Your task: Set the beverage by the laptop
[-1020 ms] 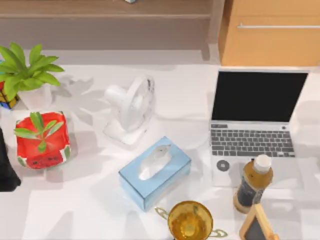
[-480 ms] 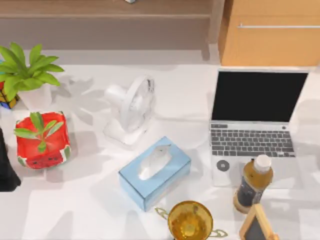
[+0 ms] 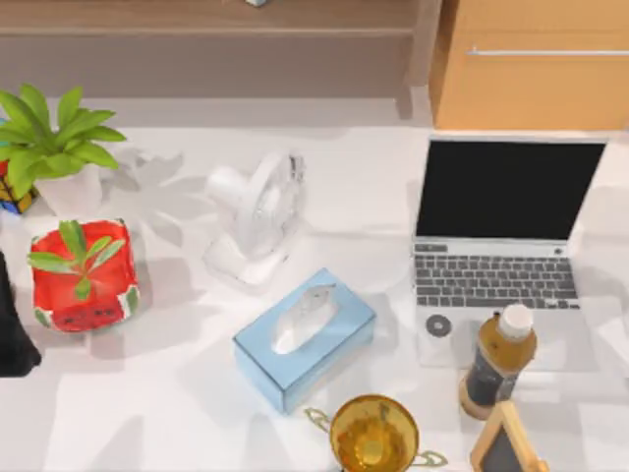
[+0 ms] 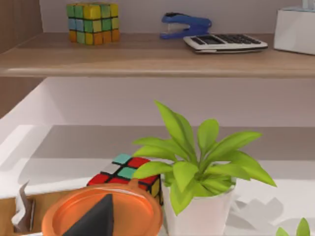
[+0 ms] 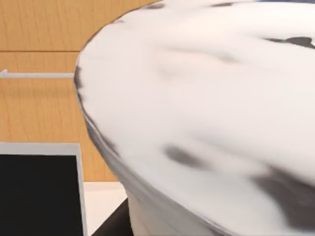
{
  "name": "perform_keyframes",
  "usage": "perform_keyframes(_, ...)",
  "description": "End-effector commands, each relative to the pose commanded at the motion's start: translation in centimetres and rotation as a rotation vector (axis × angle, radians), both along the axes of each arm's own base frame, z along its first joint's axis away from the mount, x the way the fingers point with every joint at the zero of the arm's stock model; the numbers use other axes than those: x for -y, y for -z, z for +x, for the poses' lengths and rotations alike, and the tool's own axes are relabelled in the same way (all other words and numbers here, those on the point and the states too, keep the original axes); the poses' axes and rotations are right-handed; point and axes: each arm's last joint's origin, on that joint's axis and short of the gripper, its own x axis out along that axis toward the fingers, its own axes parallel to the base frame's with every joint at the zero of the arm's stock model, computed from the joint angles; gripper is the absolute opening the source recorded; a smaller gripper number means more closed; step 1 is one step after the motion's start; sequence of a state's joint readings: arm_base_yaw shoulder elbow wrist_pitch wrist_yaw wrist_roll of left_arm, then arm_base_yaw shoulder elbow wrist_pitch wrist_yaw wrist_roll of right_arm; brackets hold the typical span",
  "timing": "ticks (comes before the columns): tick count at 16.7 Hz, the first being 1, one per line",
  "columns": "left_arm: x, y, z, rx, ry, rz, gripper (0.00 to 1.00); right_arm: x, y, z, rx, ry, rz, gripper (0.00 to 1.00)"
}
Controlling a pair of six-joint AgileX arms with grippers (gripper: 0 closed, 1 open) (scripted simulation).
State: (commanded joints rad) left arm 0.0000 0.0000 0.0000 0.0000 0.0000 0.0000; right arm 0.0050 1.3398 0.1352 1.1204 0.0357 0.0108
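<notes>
The beverage [image 3: 499,362], a small amber bottle with a white cap and dark label, stands upright on the table. It is against the front edge of the laptop [image 3: 496,251], toward the laptop's right side. The laptop is open, with a black screen, a grey keyboard and a round dark sticker [image 3: 438,324] on the palm rest. No gripper is at the bottle. My left arm [image 3: 12,324] is parked as a dark shape at the table's left edge. The right wrist view catches a corner of the laptop's screen [image 5: 37,196] behind a large white surface [image 5: 206,113].
A golden trophy cup [image 3: 373,433] and a small chalkboard [image 3: 504,447] stand close in front of the bottle. A blue tissue box [image 3: 305,337], a white fan [image 3: 257,211], a red planter [image 3: 82,275] and a potted plant [image 3: 54,147] fill the middle and left. A wooden cabinet [image 3: 531,64] is behind.
The bottle, laptop and left arm have not moved. Only the shadows on the table to the right of the laptop have shifted.
</notes>
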Motion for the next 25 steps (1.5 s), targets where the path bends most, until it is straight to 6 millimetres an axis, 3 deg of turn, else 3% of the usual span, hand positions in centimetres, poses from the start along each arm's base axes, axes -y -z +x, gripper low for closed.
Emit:
perform_keyframes(5,0.0,0.0,0.0,0.000,0.000,0.000,1.00,0.0,0.9,0.0,0.003,-0.001,0.000,0.00)
perform_keyframes(11,0.0,0.0,0.0,0.000,0.000,0.000,1.00,0.0,3.3,-1.0,-0.109,0.001,0.002,0.00)
perform_keyframes(16,0.0,0.0,0.0,0.000,0.000,0.000,1.00,0.0,3.4,-1.0,-0.117,0.001,0.002,0.00)
perform_keyframes(25,0.0,0.0,0.0,0.000,0.000,0.000,1.00,0.0,3.4,-1.0,-0.117,0.001,0.002,0.68)
